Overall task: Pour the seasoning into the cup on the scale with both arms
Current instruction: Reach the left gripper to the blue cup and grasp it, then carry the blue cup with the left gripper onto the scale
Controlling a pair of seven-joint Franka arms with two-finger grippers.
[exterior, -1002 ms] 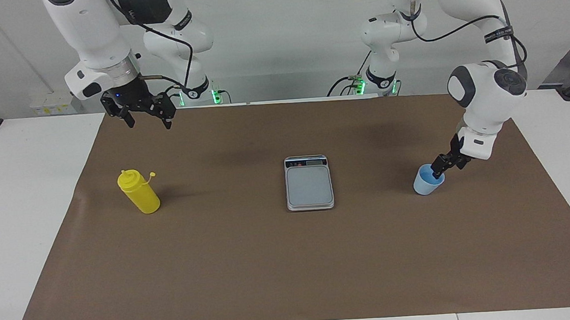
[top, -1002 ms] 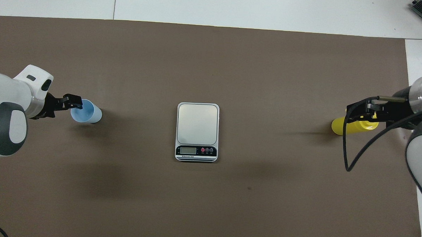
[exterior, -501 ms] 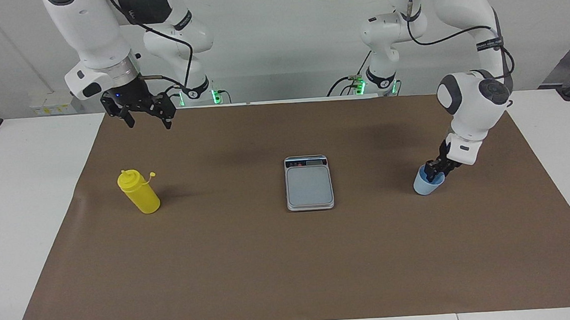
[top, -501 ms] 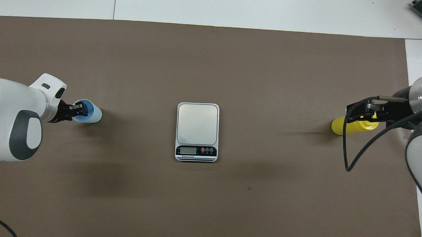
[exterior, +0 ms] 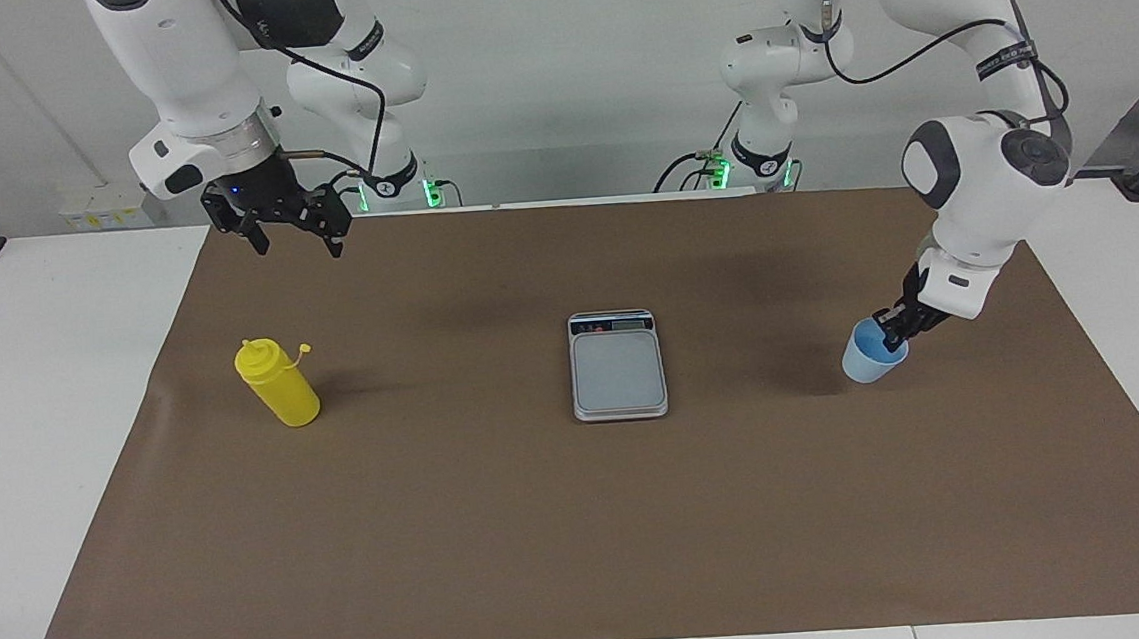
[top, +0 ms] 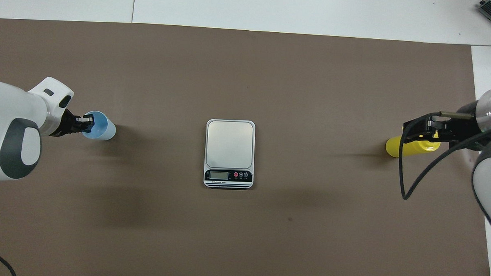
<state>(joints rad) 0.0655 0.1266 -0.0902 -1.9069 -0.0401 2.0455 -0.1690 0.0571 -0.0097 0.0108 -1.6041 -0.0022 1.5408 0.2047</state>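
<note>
1. Count: one seasoning bottle (exterior: 277,385), one cup (exterior: 872,350), one scale (exterior: 617,364), two arms with one gripper each, all on or above one brown paper mat (exterior: 583,519) laid over a white table (exterior: 34,397).
2. The scale, the landmark for this legend, lay flat at the middle of the mat. It was a silver-grey rectangle with rounded corners and a smooth weighing plate. Its long axis ran toward and away from the robots, with the dark display strip on the short edge nearer to the robots.
3. The cup, a small light blue tapered plastic vessel without a handle, was well apart from the scale toward the left arm's end of the table, about level with it. Its mouth faced up and tilted slightly. The left gripper (exterior: 894,333) was clenched on the cup's rim, one finger inside the mouth and one outside. Whether the base rested on the mat could not be told.
4. The seasoning bottle, bright yellow plastic with a ribbed nozzle top and a small tethered cap, stood on the mat well apart from the scale toward the right arm's end. Its long axis was upright, nozzle uppermost.
5. The right gripper (exterior: 289,236) hung in the air, released and holding nothing, over the mat toward the right arm's end, clear of the bottle.
</note>
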